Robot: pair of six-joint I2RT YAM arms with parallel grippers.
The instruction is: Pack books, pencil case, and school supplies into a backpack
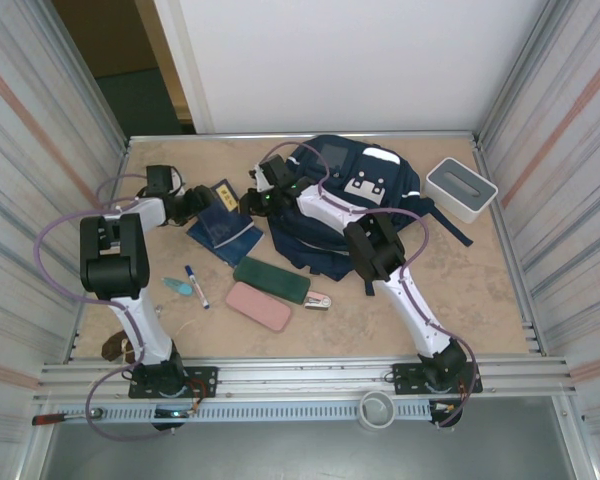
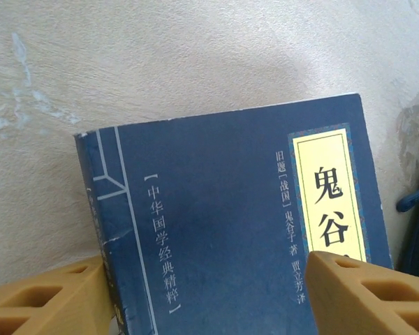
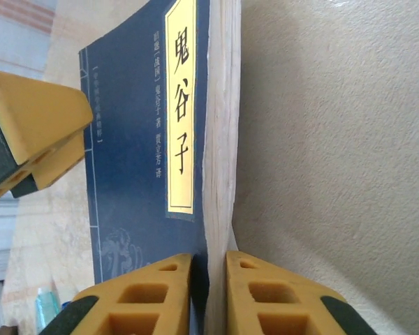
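Two arms flanked a navy book (image 1: 223, 194) on the counter (image 1: 460, 290) near the backpack (image 1: 365, 185). From the left wrist, the left tool (image 2: 204, 259) stood open astride that book. From the right wrist, the right tool (image 3: 211, 257) was clamped on its page edge

Probably a robotics lab test cell: boxed-in tan table (image 1: 480, 290), striped fabric side walls (image 1: 40, 150), aluminium mounting rail (image 1: 300, 375).

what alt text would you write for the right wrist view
The right gripper has its yellow jaws closed on the page edge of a navy-blue book with a yellow title strip of Chinese characters. The tan table lies to the book's right.
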